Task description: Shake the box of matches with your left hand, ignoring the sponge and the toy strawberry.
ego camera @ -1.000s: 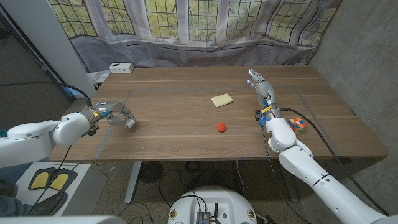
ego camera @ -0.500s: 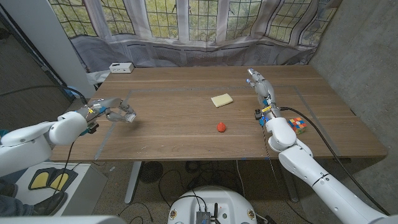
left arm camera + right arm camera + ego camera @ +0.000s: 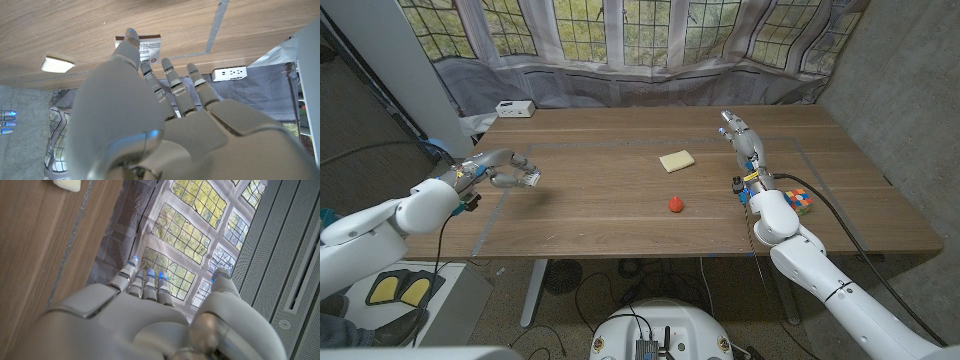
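The box of matches (image 3: 529, 179) is a small box with a white and brown label, held in my left hand (image 3: 503, 170) above the table's left side. In the left wrist view my left hand (image 3: 150, 115) grips the box of matches (image 3: 146, 46) between the thumb and the fingers. The yellow sponge (image 3: 676, 160) lies at the table's middle, and the red toy strawberry (image 3: 676, 204) sits nearer the front. My right hand (image 3: 741, 143) stands over the right side with straight fingers and holds nothing.
A coloured puzzle cube (image 3: 801, 201) lies near the right arm. A white power strip (image 3: 514, 108) sits at the far left corner. Grey tape lines (image 3: 486, 215) mark the wooden table (image 3: 610, 215). Curtained windows stand behind it.
My left hand has carried the box of matches upward in the picture, away from the front edge. The right hand, sponge and strawberry have stayed where they were.
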Tool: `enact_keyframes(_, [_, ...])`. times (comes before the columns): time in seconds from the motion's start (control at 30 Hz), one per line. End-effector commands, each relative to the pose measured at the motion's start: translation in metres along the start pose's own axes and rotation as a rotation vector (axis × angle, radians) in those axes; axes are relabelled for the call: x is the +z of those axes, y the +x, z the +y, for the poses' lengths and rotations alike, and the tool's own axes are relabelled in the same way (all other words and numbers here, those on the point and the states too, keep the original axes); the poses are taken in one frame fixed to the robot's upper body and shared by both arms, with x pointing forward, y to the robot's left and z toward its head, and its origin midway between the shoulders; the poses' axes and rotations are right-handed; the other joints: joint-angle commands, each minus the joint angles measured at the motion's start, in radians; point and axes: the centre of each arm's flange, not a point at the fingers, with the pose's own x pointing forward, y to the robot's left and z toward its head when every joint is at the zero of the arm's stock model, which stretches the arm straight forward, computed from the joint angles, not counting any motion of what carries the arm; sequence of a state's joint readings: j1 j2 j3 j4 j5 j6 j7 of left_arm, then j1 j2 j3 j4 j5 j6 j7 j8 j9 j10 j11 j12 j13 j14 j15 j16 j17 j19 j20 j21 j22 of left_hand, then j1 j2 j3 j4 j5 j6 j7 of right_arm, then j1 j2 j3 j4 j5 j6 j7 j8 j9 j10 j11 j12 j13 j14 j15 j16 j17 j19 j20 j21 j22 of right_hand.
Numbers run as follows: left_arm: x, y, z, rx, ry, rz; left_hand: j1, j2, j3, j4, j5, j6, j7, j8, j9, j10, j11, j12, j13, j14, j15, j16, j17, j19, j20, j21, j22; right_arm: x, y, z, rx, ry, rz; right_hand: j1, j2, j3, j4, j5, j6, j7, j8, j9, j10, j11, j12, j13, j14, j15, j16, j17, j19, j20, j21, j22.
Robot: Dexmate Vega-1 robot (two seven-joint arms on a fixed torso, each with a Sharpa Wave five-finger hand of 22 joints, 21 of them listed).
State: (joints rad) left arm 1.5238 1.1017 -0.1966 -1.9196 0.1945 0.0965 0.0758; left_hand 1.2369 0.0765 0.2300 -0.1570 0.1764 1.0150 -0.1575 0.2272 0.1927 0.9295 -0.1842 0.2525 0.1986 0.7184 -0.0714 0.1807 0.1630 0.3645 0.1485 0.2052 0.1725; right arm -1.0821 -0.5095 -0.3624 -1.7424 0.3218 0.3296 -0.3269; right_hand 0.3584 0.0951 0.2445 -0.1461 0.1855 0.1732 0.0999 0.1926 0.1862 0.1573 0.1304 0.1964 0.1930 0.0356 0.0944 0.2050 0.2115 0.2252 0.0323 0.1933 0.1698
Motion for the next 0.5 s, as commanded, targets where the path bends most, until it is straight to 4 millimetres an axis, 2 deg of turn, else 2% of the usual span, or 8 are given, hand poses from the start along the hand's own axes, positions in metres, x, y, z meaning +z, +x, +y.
enact_keyframes(0.03, [0.0018,-0.0039,0.0004,0.098,-0.112,-0.016,-0.005,0.019,0.015,0.001,0.007,0.084,0.069,0.001,0.006,0.198,-0.002,0.011,0.034,0.014,-0.094,-0.001,0.001,0.007,0.001,-0.004,0.003,-0.0001,0.0013,0.0000,0.005,0.008,-0.009,-0.003,-0.003,0.000,0.004,-0.001,0.006,-0.006,0.003,0.002,0.007,-0.002,0.005,0.002,0.008,0.004,0.008,0.002,0.007,0.004,0.002,0.003])
enact_keyframes(0.5, [0.0117,-0.0112,0.0076,0.290,-0.250,-0.055,-0.007,0.013,0.014,0.001,0.007,0.080,0.057,-0.005,0.006,0.189,-0.006,0.007,0.038,0.018,-0.089,-0.002,0.001,0.012,0.001,-0.003,0.003,0.0015,0.0004,-0.0001,0.016,0.008,-0.026,-0.003,-0.003,0.000,0.004,-0.001,0.009,-0.004,0.004,0.002,0.011,0.000,0.007,0.002,0.009,0.002,0.008,0.002,0.010,0.002,0.002,0.003])
